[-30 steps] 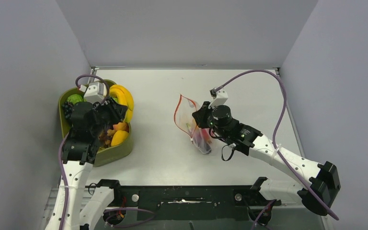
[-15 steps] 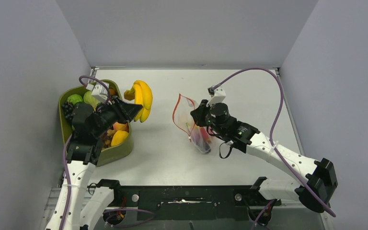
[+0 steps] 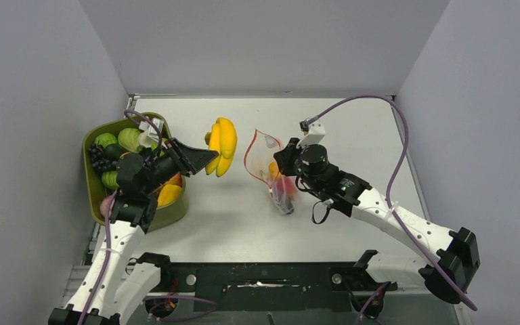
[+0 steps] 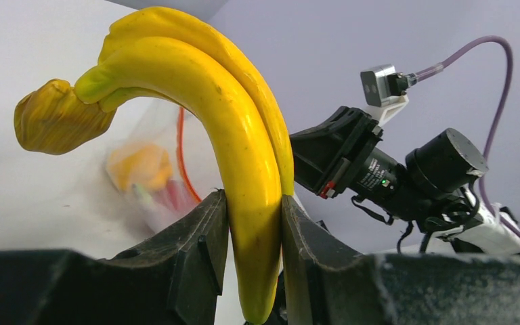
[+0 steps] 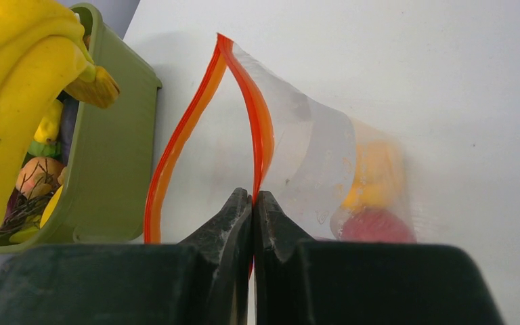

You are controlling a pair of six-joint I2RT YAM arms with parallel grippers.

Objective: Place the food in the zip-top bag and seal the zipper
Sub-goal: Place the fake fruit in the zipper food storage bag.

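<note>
Table (image 3: 352, 135): green tray (image 3: 166, 217) L, zip-top bag (image 3: 261, 159) ctr.

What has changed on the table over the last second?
The left gripper, clamped on the bananas, carried them rightward from the green tray towards the zip-top bag. The right gripper stayed shut on the bag's red zipper, holding its mouth open in the same spot.

The white left arm (image 3: 115, 254) and right arm (image 3: 393, 217) have black joints, loose purple cables (image 3: 365, 97), and matte black jaws on the left gripper (image 4: 254, 198) and right gripper (image 5: 252, 196).
</note>
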